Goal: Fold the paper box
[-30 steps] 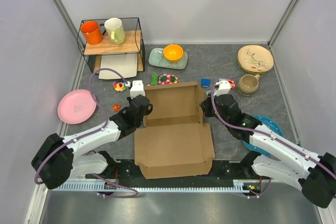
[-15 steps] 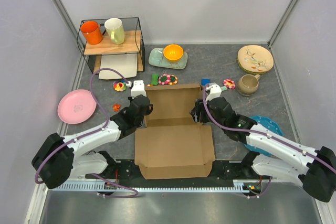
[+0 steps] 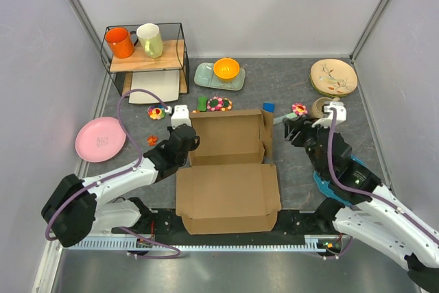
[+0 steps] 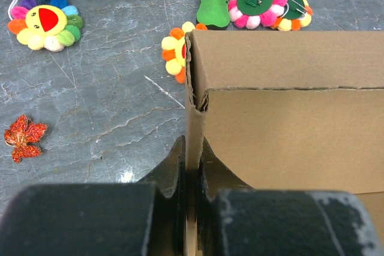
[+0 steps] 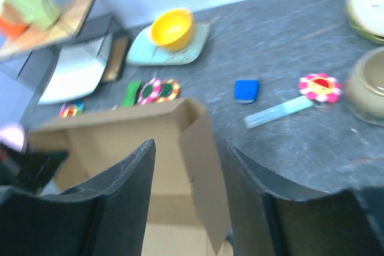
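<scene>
The paper box [image 3: 230, 162] is brown cardboard in the middle of the table. Its far half has raised walls and its near panel lies flat. My left gripper [image 3: 186, 143] is shut on the box's left side wall. The left wrist view shows the wall [image 4: 195, 118] pinched between the fingers [image 4: 174, 163]. My right gripper [image 3: 291, 130] is open and empty, a short way right of the box's upright right flap [image 3: 265, 135]. In the right wrist view the flap [image 5: 204, 172] shows between the spread fingers [image 5: 135, 172], and nothing is gripped.
A wire rack [image 3: 145, 49] with two mugs stands far left, a white sheet [image 3: 154, 87] under it. A pink plate [image 3: 100, 139] lies left. A tray with a yellow bowl [image 3: 226, 70], felt flowers [image 3: 219, 103], a beige plate [image 3: 333, 77] and a mug [image 3: 319, 108] lie beyond the box.
My right gripper has pulled back from the box's right flap, moving right and away. The flap now stands upright. The left gripper has kept its hold and not moved.
</scene>
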You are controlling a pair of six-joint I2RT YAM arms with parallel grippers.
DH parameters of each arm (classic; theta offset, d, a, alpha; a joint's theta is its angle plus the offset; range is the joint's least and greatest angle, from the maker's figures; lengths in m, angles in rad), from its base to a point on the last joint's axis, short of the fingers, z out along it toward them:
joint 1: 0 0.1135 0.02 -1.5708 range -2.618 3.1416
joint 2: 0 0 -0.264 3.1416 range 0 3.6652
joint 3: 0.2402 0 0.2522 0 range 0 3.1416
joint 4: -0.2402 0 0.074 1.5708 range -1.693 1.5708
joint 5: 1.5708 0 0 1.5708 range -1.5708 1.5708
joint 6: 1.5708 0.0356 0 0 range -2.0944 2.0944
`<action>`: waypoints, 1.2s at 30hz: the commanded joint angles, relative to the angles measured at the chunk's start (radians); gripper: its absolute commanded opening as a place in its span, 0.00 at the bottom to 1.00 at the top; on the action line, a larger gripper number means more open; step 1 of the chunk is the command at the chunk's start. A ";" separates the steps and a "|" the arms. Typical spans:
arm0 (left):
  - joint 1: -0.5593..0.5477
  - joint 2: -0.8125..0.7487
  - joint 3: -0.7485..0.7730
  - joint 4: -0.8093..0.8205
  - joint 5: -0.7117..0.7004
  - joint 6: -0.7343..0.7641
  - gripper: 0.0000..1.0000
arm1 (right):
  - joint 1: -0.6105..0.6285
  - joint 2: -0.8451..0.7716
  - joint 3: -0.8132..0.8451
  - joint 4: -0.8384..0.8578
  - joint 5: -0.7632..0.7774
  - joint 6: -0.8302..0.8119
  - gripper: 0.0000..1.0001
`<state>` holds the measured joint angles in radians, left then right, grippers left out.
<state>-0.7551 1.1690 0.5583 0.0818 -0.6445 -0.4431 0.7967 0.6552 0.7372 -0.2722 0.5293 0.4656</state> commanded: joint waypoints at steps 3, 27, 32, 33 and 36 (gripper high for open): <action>-0.004 -0.028 0.008 0.052 -0.015 0.000 0.02 | -0.099 0.070 -0.061 -0.081 0.175 0.139 0.54; -0.012 -0.005 0.025 0.096 0.094 0.070 0.02 | -0.123 0.446 -0.136 0.375 -0.219 0.002 0.77; -0.018 -0.003 0.026 0.107 0.103 0.086 0.02 | -0.123 0.549 -0.093 0.404 -0.192 -0.028 0.76; -0.018 -0.005 0.028 0.108 0.103 0.087 0.02 | -0.123 0.563 -0.090 0.407 -0.184 -0.039 0.75; -0.020 -0.006 0.026 0.108 0.100 0.092 0.02 | -0.123 0.607 -0.076 0.390 -0.137 -0.051 0.68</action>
<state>-0.7662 1.1664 0.5583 0.1200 -0.5640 -0.3893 0.6765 1.2232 0.6128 0.0784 0.3256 0.4488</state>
